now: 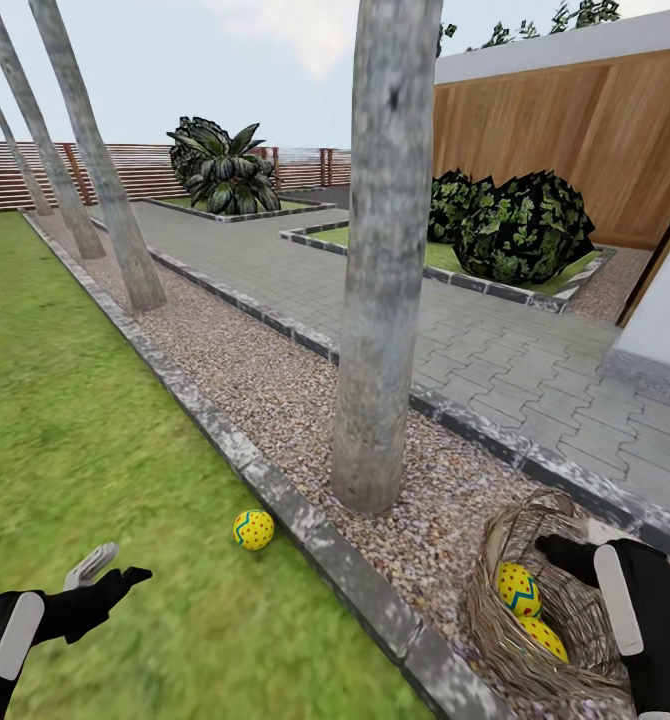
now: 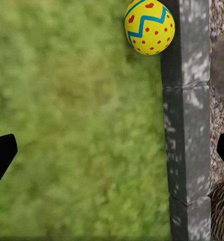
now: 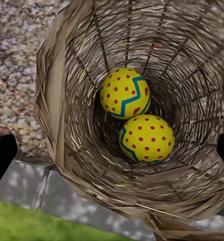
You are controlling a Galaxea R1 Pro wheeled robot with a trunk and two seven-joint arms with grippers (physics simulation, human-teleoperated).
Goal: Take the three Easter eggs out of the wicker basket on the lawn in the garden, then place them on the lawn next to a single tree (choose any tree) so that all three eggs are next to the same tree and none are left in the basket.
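A: How far are we now?

B: One egg point(image 1: 253, 529) is done, we think. It lies on the lawn point(image 1: 75, 430), ahead of our left end effector point(image 1: 108, 571), touching the kerb point(image 1: 305, 530) and near the tree point(image 1: 380, 300). The left end effector is wide open and holds nothing.

A: And the other two?

B: Both are in the basket point(image 3: 67, 100), directly under our right end effector point(image 1: 585, 560): one egg point(image 3: 125, 93) farther, another egg point(image 3: 146, 138) closer, touching each other. The right fingers are spread wide too, nothing gripped.

A: So two eggs are left.

B: Yes, two of three, and they should go beside the same tree.
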